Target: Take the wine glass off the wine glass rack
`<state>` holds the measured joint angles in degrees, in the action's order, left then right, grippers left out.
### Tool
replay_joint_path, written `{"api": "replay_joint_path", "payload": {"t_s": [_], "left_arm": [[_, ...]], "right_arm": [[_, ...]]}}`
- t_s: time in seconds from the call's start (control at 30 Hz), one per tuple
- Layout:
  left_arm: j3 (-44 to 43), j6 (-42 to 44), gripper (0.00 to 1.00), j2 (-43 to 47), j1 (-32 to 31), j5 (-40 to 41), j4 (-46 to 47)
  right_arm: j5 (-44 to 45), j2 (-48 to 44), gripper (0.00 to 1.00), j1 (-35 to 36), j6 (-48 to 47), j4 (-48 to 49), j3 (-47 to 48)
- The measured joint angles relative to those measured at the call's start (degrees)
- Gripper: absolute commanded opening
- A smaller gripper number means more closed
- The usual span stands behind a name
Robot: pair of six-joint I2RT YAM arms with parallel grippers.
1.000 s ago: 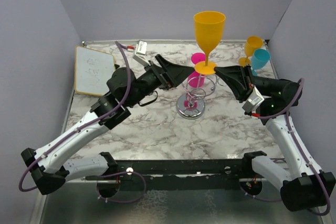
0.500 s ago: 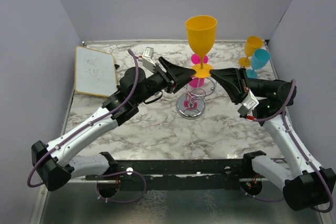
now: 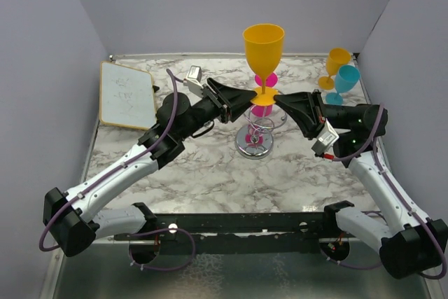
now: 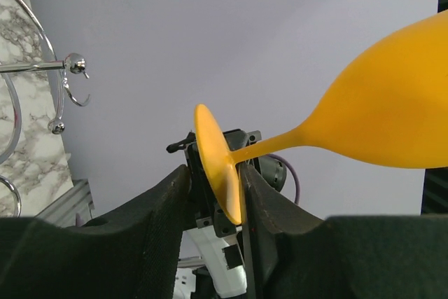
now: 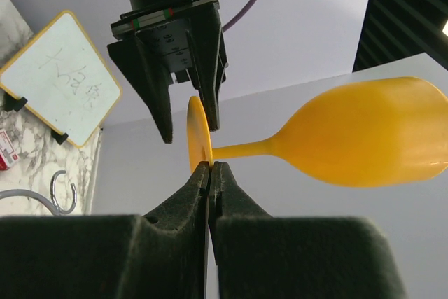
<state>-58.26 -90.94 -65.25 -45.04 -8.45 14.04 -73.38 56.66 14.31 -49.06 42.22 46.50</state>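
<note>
An orange wine glass point(image 3: 263, 43) stands upright in the air above the chrome wine glass rack point(image 3: 254, 143), clear of its wire rings. My right gripper point(image 3: 278, 99) is shut on the rim of the glass's foot point(image 5: 198, 138), coming in from the right. From the left, my left gripper point(image 3: 250, 96) has its jaws part-way closed round the same foot point(image 4: 213, 173). One left finger point(image 4: 255, 187) touches the disc, while a gap shows on the other side. The rack's wire loops point(image 4: 63, 68) appear at the left of the left wrist view.
A pink glass point(image 3: 262, 108) still sits on the rack below the foot. An orange glass point(image 3: 338, 61) and a teal glass point(image 3: 346, 78) stand at the back right. A small whiteboard point(image 3: 127, 94) lies at the back left. Grey walls enclose the marble table point(image 3: 210, 173).
The right gripper has carried the orange glass leftward, above the rack. The left gripper has reached in to the foot and narrowed its jaws round it.
</note>
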Motion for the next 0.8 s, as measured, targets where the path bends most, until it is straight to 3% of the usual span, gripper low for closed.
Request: {"api": "replay_joint_path", "payload": {"t_s": [0.2,0.33,0.4,0.5,0.57,0.6,0.7,0.8], "left_arm": [[1.7,-0.7,0.2,0.4,0.8,-1.2,2.8],[2.8,-1.2,0.07,0.6,1.4,-1.5,4.0],[2.9,-1.4,0.0,0.7,1.9,-1.6,4.5],[3.7,-1.5,0.0,1.5,3.0,-1.8,5.5],[4.2,-1.5,0.0,1.9,3.7,-2.3,5.7],[4.5,-1.4,0.0,2.0,4.0,-2.4,5.9],[4.8,-0.4,0.0,2.1,5.4,-2.5,6.1],[4.8,1.0,0.0,2.4,7.3,-2.5,6.1]], "right_arm": [[0.5,0.7,0.01,1.6,-1.3,-1.7,0.0],[0.6,1.4,0.02,2.0,-2.0,-3.1,0.0],[0.6,1.9,0.08,2.3,-2.3,-4.1,0.1],[0.7,2.7,0.17,2.7,-2.5,-6.4,0.6],[0.9,2.7,0.3,3.0,-2.3,-7.8,0.7],[1.2,2.6,0.42,3.2,-1.8,-8.3,0.7],[1.9,2.4,0.96,3.3,1.6,-9.6,0.8],[3.0,1.6,0.99,3.3,7.9,-10.2,1.0]]}}
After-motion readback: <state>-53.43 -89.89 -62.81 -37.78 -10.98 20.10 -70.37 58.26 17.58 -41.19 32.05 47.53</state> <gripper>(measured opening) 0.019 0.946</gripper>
